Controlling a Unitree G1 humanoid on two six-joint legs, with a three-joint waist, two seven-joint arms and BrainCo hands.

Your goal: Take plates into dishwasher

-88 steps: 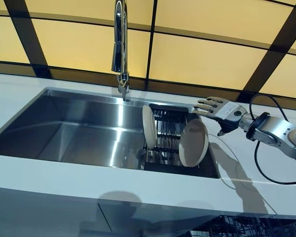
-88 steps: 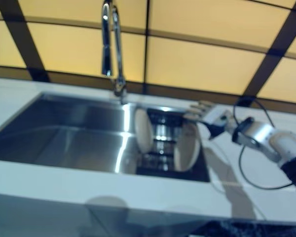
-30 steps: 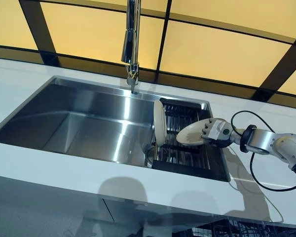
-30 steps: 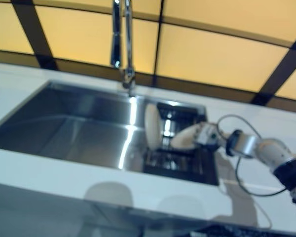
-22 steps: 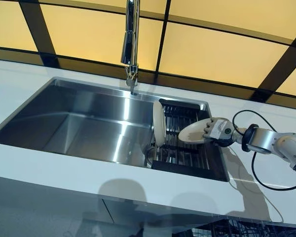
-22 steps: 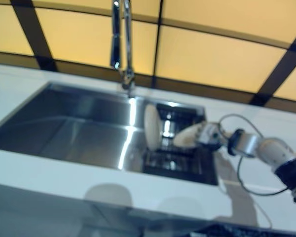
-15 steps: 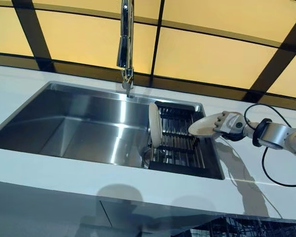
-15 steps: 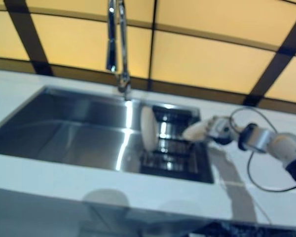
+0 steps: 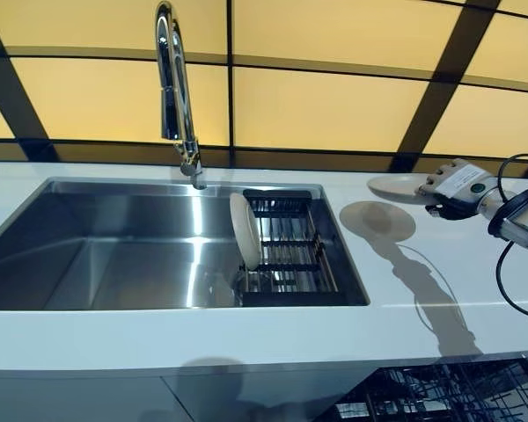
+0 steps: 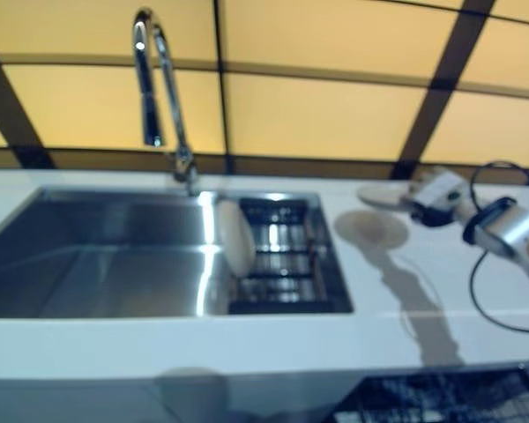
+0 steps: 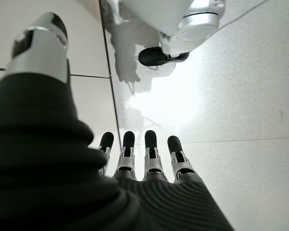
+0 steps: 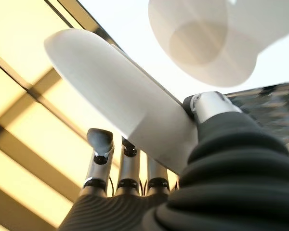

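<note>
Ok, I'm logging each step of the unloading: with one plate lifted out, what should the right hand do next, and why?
Probably carry the held plate down toward the dishwasher rack at the lower right. The right hand pinches that plate, holding it flat above the counter, clear of the sink, while a second plate waits upright in the drying rack.

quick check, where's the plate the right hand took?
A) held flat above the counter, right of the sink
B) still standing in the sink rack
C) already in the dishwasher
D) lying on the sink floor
A: the right hand pinches the plate roughly level above the white counter, its shadow on the counter below; only the other plate stands in the rack.
</note>
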